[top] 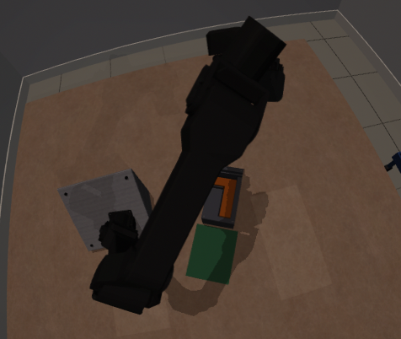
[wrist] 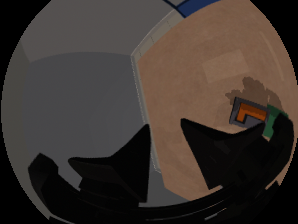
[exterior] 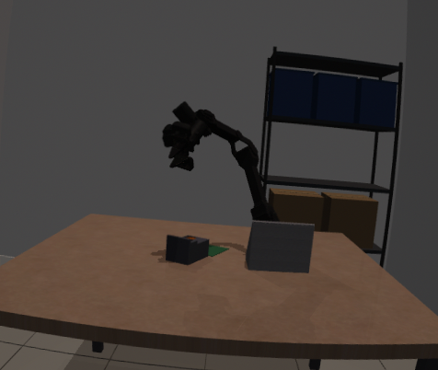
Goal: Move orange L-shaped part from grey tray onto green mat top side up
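Observation:
The orange L-shaped part (top: 228,198) (exterior: 192,238) (wrist: 252,111) lies in the pocket of the grey tray (top: 216,223) (exterior: 177,250) (wrist: 232,112), with no end visibly raised. Its L-shaped end is at the tray end away from the mat, partly hidden by the arm in the top view. The green mat (top: 211,253) (exterior: 217,250) (wrist: 272,117) lies bare beside the tray. My gripper (exterior: 173,161) (wrist: 165,124) is partly open with nothing between its fingers. It is high above the table, well clear of the tray; the top view does not show its fingertips clearly.
The arm stretches high over the table from its base by a grey metal block (top: 101,202) (exterior: 281,246), left of the tray in the top view. A raised wall stands at the tray end away from the mat. A shelf (exterior: 327,184) with boxes stands behind the table.

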### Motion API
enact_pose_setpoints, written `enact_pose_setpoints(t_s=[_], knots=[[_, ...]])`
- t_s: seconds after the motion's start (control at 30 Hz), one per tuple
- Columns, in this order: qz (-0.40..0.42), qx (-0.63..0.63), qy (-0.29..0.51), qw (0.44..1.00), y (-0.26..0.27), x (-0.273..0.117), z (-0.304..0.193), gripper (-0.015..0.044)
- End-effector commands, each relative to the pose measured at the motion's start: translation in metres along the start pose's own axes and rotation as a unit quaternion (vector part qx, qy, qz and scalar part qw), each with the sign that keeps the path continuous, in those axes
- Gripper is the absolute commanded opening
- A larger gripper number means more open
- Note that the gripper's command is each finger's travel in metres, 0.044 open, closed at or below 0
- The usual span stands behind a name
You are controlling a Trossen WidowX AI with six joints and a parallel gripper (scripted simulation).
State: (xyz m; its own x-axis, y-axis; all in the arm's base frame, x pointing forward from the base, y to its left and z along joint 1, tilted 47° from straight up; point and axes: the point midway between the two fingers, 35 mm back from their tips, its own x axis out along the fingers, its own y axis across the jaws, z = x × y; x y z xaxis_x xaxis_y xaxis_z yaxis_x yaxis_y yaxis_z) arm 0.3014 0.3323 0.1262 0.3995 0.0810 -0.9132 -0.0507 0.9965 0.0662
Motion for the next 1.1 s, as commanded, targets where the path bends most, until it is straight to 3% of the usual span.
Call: enact_pose_setpoints(t_s=[0.0,0.13,0.2,0.43,0.7,1.07], knots=[[-0.158,0.051,0.038,0.985,-0.065,0.041,-0.014,0.018],[-0.364,0.088,0.064,0.925,-0.149,0.067,-0.033,0.018],[-0.424,0.089,0.067,0.899,-0.173,0.069,-0.038,0.018],[-0.432,0.089,0.067,0.895,-0.178,0.071,-0.039,0.018],[-0.433,0.089,0.066,0.895,-0.231,0.113,-0.052,0.018],[-0.433,0.089,0.066,0.895,-0.24,0.12,-0.054,0.018]])
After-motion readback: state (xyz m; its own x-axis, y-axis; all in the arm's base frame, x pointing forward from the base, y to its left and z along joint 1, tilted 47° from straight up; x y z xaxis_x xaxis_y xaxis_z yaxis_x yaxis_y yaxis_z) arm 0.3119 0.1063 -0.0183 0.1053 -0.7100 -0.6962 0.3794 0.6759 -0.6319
